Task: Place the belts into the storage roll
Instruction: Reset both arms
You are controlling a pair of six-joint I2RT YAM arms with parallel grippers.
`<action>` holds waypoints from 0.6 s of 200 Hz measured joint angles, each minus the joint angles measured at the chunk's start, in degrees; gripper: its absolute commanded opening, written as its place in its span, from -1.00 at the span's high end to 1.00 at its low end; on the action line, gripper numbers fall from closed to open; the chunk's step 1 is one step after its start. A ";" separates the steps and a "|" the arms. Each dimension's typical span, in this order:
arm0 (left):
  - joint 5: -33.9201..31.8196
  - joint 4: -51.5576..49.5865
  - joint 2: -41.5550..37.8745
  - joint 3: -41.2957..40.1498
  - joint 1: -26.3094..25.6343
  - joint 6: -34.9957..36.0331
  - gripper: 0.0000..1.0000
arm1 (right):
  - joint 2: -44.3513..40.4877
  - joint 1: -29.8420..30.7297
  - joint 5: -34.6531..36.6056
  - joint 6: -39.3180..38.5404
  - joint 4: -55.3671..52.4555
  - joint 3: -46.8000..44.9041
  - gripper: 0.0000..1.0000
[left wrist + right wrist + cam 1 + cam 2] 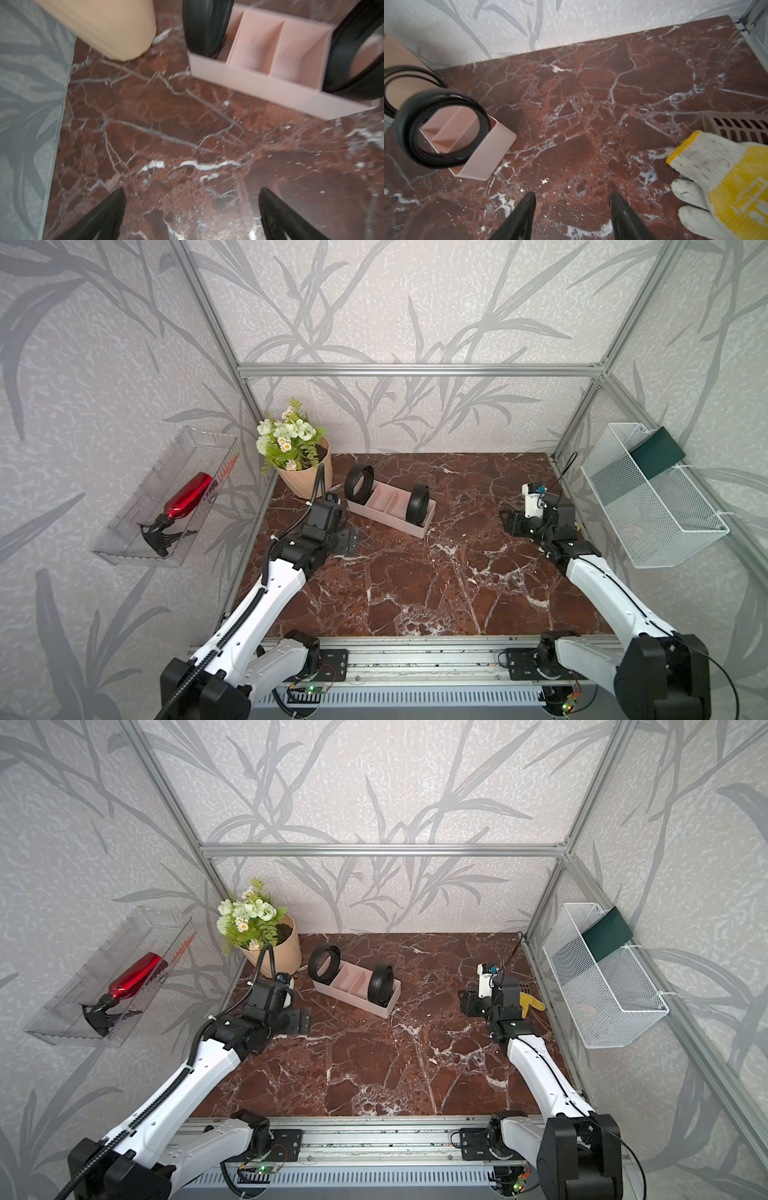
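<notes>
My left black two-fingered tool gapes wide and empty; my right black two-fingered tool stands parted, holding nothing.

Honestly couldn't read any text anywhere. The only candidate was the work glove in the right wrist view: its yellow patch had pale marks that looked like part of a print, but they were cut off and illegible.

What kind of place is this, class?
Probably a robot test booth dressed as a home: aluminium frame, leaf-patterned wall panels, marble-look tabletop, flowerpot.
</notes>
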 measured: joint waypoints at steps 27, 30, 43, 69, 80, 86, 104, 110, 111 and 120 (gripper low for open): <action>-4.72 1.18 0.44 -1.66 1.68 -2.01 -0.99 | 2.08 -0.22 -0.87 -3.52 7.26 -6.58 -0.20; -5.14 1.70 0.66 -1.66 2.14 -2.29 -0.99 | 2.75 -0.22 -0.90 -3.80 8.33 -7.06 -0.20; -6.47 4.44 2.29 -1.70 4.55 -3.13 -0.99 | 6.21 -0.22 -0.87 -5.35 13.60 -9.14 -0.20; -7.30 12.83 6.58 -3.63 9.62 -3.28 -0.99 | 12.44 -0.22 -0.44 -8.81 24.85 -12.81 -0.21; -6.56 17.66 8.31 -5.62 12.04 -2.73 -0.99 | 14.23 -0.22 -0.37 -9.75 28.57 -13.75 -0.21; -5.84 20.59 9.38 -6.97 13.44 -2.36 -0.99 | 14.95 -0.22 -0.39 -10.16 30.71 -14.14 -0.21; -3.23 29.70 13.46 -11.43 17.25 -1.18 -0.95 | 16.57 -0.24 -0.61 -10.99 37.66 -14.80 -0.21; -2.40 32.72 15.02 -12.83 18.18 -0.63 -0.96 | 17.22 -0.28 -0.90 -11.28 40.02 -14.84 -0.21; -2.32 33.40 15.47 -13.22 18.38 -0.50 -0.96 | 17.40 -0.28 -0.92 -11.30 40.46 -14.84 -0.21; -1.36 37.83 17.55 -15.26 19.30 0.52 -0.97 | 18.25 -0.28 -1.09 -11.52 43.21 -14.84 -0.21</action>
